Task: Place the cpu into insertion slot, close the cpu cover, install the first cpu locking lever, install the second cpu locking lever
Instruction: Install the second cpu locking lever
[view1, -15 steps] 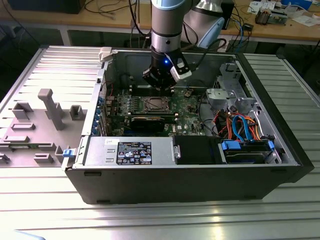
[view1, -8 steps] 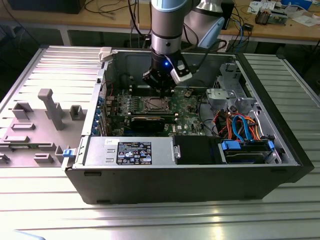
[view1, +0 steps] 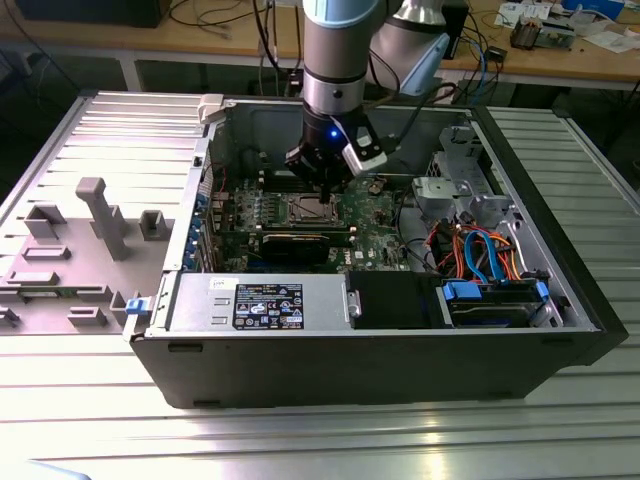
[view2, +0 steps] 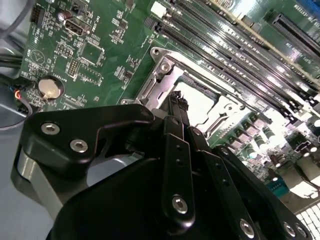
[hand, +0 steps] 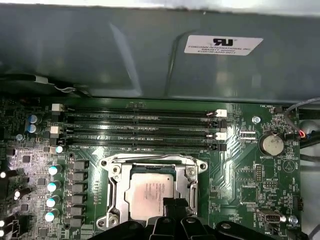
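Cpu (hand: 150, 192) sits flat in the slot (hand: 114, 170), just below the memory slots (hand: 140, 127), so placement looks done. Cover (hand: 192, 176) frames it. Gripper (hand: 174, 206) hovers at the slot's near edge, fingers (view2: 176, 102) pinched together, holding nothing.

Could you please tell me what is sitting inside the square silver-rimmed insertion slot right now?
The small square silver-grey cpu lies inside the silver-rimmed insertion slot, framed by the thin silver cpu cover. The black gripper hides its near edge.
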